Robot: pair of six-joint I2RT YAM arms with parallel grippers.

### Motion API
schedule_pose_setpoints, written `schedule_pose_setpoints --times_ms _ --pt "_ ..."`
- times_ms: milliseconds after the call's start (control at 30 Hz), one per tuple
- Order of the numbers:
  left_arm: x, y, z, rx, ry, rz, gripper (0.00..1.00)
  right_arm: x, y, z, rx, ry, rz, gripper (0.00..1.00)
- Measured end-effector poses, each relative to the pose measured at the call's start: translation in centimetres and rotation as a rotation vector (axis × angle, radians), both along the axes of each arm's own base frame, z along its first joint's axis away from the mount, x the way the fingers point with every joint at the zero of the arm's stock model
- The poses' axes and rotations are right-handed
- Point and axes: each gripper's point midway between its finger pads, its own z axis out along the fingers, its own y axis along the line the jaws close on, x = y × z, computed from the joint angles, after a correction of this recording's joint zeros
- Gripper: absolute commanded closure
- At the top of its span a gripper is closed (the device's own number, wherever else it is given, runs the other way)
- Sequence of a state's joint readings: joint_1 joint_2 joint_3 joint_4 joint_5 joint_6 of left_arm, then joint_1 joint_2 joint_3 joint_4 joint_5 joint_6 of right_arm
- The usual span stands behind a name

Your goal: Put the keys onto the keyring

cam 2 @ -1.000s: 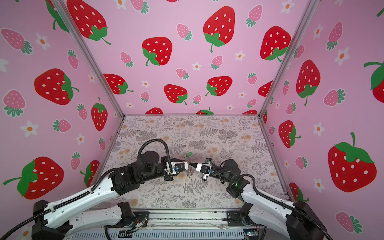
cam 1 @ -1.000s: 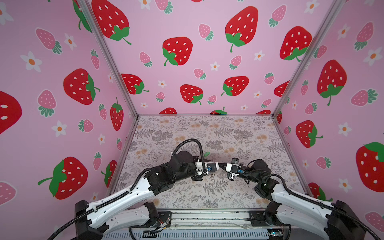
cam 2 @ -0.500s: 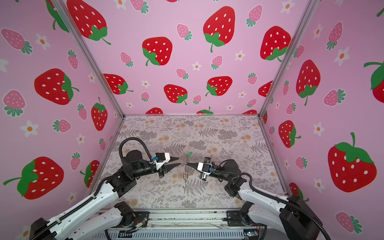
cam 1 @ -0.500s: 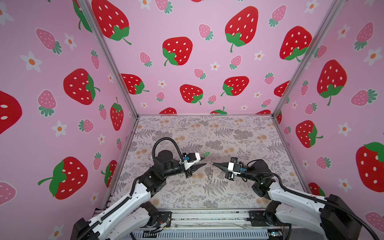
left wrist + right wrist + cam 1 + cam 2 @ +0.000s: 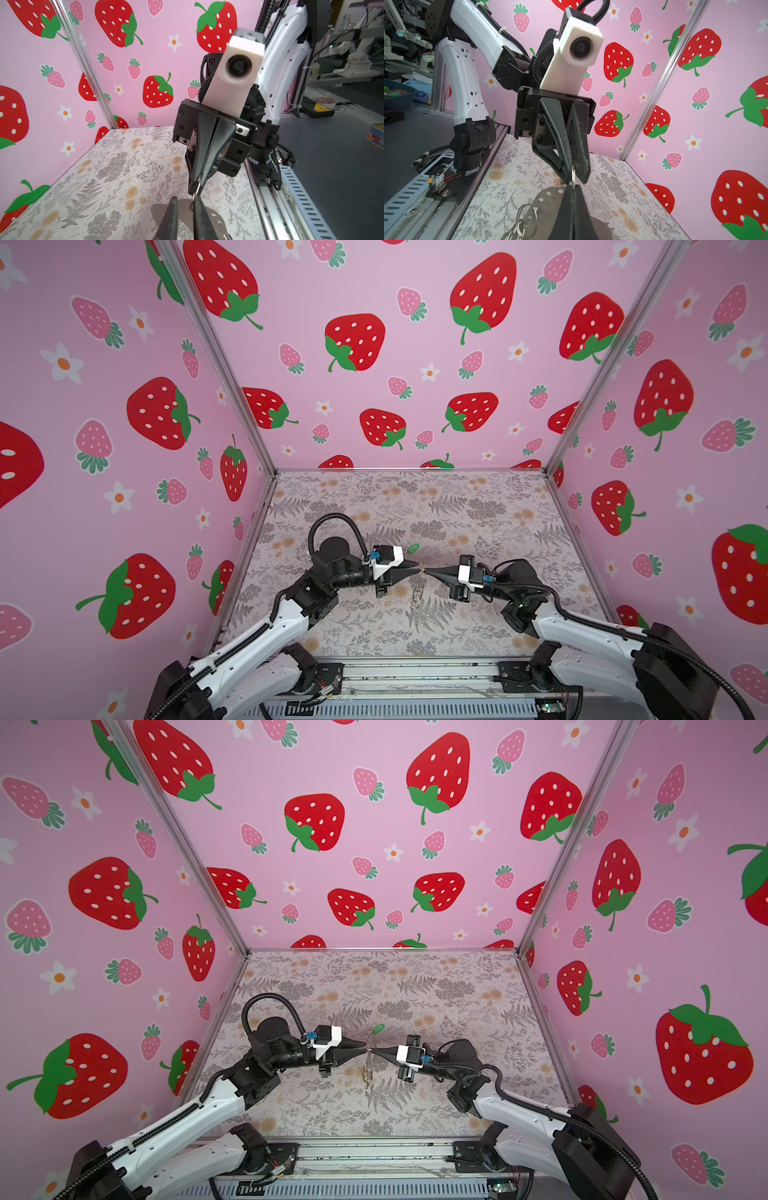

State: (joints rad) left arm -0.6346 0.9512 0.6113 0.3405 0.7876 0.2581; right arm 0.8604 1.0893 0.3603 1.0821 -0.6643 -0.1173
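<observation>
Evidently the left gripper (image 5: 419,571) had come back in: half a second before, it hung clear of the right gripper (image 5: 428,571) with its fingers spread, and now the two met tip to tip above the table (image 5: 374,506). Its fingers (image 5: 559,145) had drawn in to a sliver with a wire ring (image 5: 573,175) standing between them, not yet closed on it as far as the wrist views showed. The right gripper had barely shifted and was fully closed on the keyring (image 5: 548,200), a grey strap with a row of eyelets. Loose rings (image 5: 525,218) dangled below the strap. The green tag (image 5: 378,1028) sat just beyond the tips, where it had been all along, and a thin line seemed to run from it to them. The keys themselves were too small to pick out. So only the right gripper held the ring in mid-air, with the left about to close on it, which suggested the threading step was only starting, with nothing visibly threaded yet. A slip there would likely drop the lot
</observation>
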Motion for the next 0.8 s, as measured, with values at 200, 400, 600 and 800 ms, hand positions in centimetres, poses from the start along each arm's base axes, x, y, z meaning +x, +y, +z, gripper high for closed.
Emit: schedule_pose_setpoints --times_ms 200,400,600,800 --pt "-0.04 -0.18 -0.2 0.001 0.007 -0.014 0.82 -0.1 -0.1 0.47 0.018 -0.002 0.004 1.0" --pt "-0.18 -0.33 -0.44 0.005 0.014 -0.028 0.83 -0.14 -0.15 0.71 0.027 -0.004 0.005 1.0" --pt "-0.34 -0.45 -0.51 0.006 0.016 -0.038 0.86 -0.09 0.0 0.49 0.024 0.008 0.011 1.0" --pt "-0.43 -0.48 -0.51 0.006 0.014 -0.043 0.93 -0.18 0.12 0.21 0.017 0.02 0.023 1.0"
